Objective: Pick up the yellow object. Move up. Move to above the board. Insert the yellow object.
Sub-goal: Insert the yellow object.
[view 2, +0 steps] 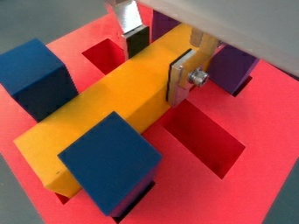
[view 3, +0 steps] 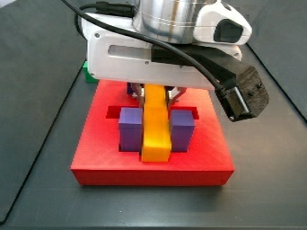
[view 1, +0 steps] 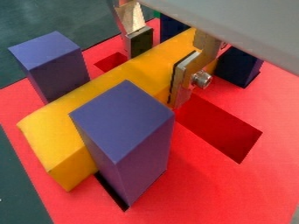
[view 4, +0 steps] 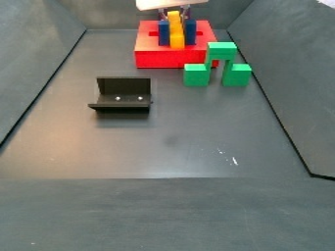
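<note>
The gripper (view 1: 162, 59) is low over the red board (view 1: 233, 166), and its jaws are clenched on the yellow object (view 1: 111, 109) near the middle of the bar. In both wrist views the bar lies between upright pegs; a purple peg (view 1: 122, 140) stands just beside it. In a side view the bar (view 3: 155, 130) sits between two purple pegs on the board (view 3: 153, 166). In a side view green blocks (view 4: 216, 67) stand beside the board, and the fixture (view 4: 121, 96) stands well apart.

floor (view 4: 170, 137): dark grey, matte | walls (view 4: 118, 14): dark panels | light: soft, even
</note>
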